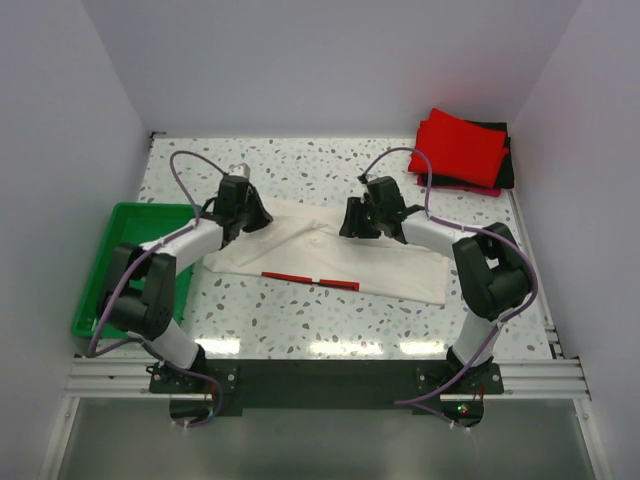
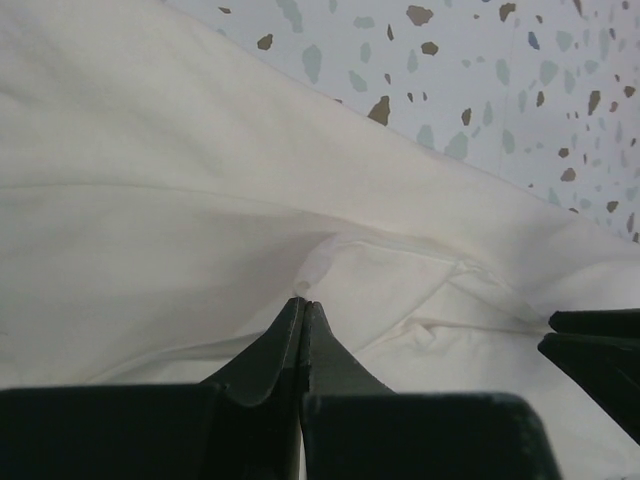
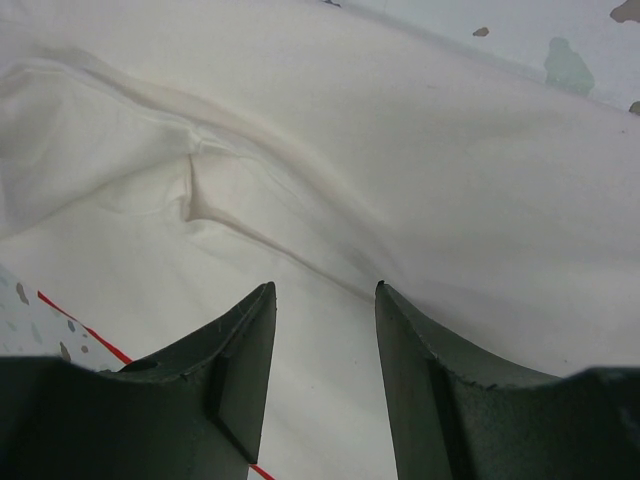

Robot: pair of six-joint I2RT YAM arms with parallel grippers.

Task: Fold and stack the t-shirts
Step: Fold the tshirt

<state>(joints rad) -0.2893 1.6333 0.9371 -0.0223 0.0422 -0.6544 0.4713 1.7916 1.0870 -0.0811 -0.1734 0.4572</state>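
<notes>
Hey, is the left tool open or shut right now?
Shut. The left tool has its fingertips touching, pinching a pucker of the cream t-shirt.

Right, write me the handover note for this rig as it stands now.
Left gripper: shut, pinching a fold of the cream shirt.
Right gripper: open, low over the same shirt, holding nothing.
Cream shirt: lying mid-table, not yet neatly folded.
Done: red shirt sits folded on the black shirt in the far right corner.
Left: finish folding the cream shirt and add it to that stack.
</notes>
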